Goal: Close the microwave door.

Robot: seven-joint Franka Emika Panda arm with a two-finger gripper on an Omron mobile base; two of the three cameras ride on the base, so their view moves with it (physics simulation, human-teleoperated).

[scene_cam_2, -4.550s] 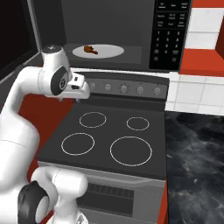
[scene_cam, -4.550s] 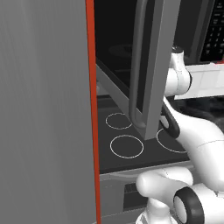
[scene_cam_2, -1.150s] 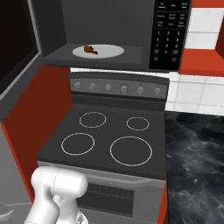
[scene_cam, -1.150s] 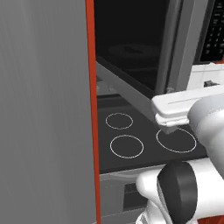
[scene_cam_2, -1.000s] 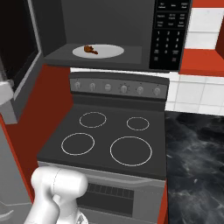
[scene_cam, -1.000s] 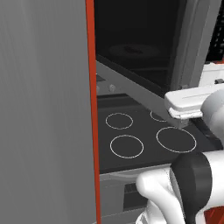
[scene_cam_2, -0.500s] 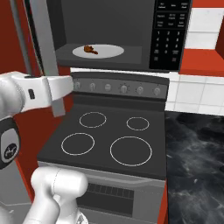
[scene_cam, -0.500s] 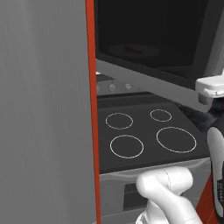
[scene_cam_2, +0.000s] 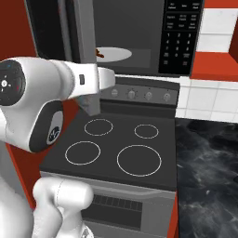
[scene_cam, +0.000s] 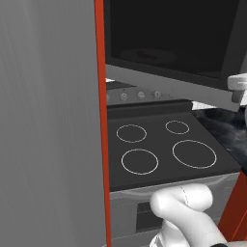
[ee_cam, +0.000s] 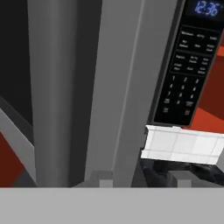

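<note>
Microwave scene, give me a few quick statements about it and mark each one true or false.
1. The microwave door is fully shut. False: it stands partly open.
2. A plate with food sits inside the microwave. True.
3. The keypad is on the microwave's left side. False: it is on the right.
4. The stovetop below has four white rings. True.
5. A pot sits on the stovetop. False: nothing stands on it.

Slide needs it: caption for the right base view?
Arm beside the half-shut microwave door, plate visible inside above the stovetop.
</note>
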